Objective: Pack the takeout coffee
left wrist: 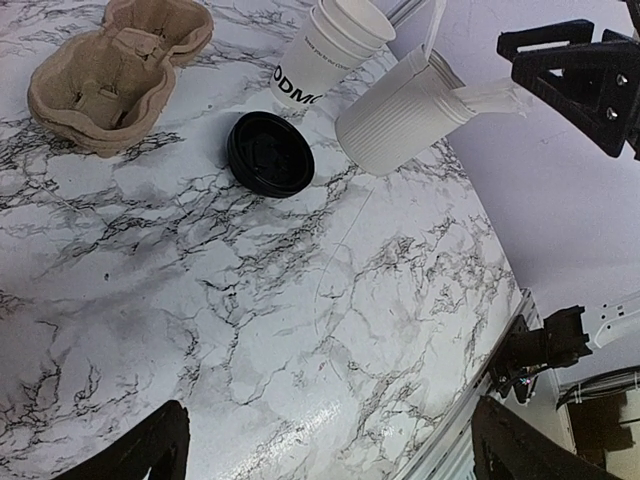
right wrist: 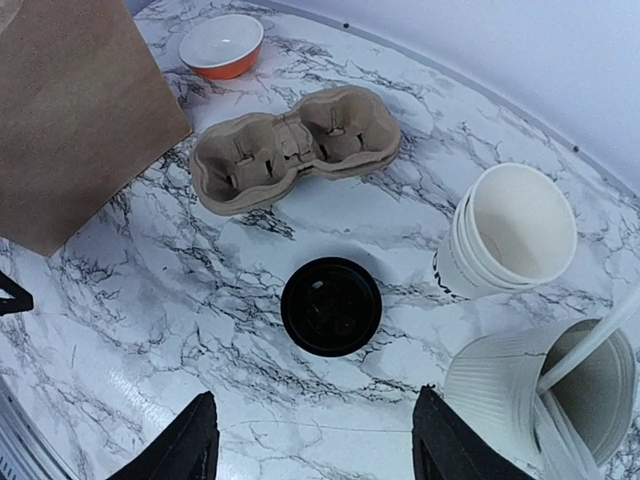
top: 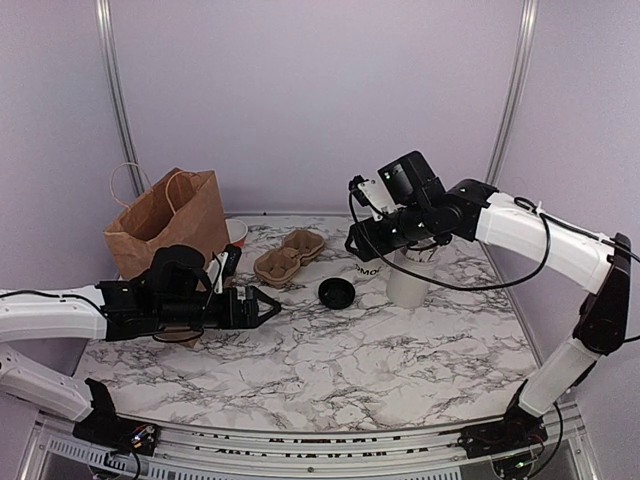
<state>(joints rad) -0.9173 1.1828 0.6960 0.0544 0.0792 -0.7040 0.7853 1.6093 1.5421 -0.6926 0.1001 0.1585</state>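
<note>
Left fingers [left wrist: 150,452] spread, empty; right fingers [right wrist: 195,445] spread, empty.
Just ahead of the right fingers, lid [right wrist: 330,306] lying flat, off; farther ahead and right, cup [right wrist: 512,236] upright and open. Likely light, thin-walled, crushable, tippy: best pinched gently just under the stiff rim.
</note>
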